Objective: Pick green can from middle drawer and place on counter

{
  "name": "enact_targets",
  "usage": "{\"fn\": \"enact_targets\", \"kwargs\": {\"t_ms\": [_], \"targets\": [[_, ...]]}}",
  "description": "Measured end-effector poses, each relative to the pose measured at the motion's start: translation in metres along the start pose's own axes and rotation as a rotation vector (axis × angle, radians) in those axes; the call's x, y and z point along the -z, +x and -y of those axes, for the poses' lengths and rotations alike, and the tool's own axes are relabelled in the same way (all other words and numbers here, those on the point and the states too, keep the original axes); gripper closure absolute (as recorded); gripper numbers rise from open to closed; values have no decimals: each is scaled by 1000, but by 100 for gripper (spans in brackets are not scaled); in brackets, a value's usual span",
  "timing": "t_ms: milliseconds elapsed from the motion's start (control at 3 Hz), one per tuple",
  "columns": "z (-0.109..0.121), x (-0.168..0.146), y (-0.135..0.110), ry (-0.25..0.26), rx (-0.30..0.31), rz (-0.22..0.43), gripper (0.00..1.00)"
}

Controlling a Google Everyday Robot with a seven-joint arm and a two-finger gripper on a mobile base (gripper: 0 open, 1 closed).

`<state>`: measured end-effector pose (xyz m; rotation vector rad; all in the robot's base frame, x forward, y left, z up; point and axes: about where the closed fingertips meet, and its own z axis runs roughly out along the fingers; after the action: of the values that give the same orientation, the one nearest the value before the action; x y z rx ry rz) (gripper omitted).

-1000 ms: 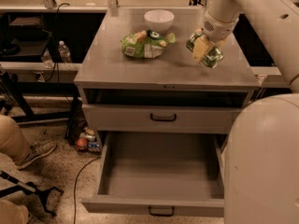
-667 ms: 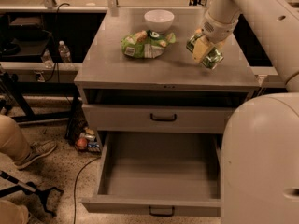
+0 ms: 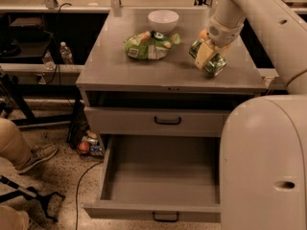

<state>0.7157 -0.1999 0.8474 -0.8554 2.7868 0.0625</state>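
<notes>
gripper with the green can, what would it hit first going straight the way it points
The gripper, opening around the green can, points down at the right side of the counter. The can would likely meet that surface first; whether there is a gap between them is unclear.

A single high camera looks down over the counter (image 3: 120, 73) and middle drawer (image 3: 163, 174), tool (image 3: 209, 59) upper right.

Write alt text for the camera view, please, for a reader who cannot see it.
The robot's gripper, its fingers opening around a small shiny dark-green can, is releasing the can tilted, low over the matte-grey counter of a drawer cabinet. A white bowl and a light-green snack bag also lie on the counter. Below, the deep grey middle drawer stands open.
</notes>
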Motion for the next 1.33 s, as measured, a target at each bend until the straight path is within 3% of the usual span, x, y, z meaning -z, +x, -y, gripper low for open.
{"fn": "enact_targets", "kwargs": {"t_ms": [333, 1333], "targets": [[2, -3, 2, -6, -7, -8, 2], [5, 2, -3, 17, -5, -7, 0]]}}
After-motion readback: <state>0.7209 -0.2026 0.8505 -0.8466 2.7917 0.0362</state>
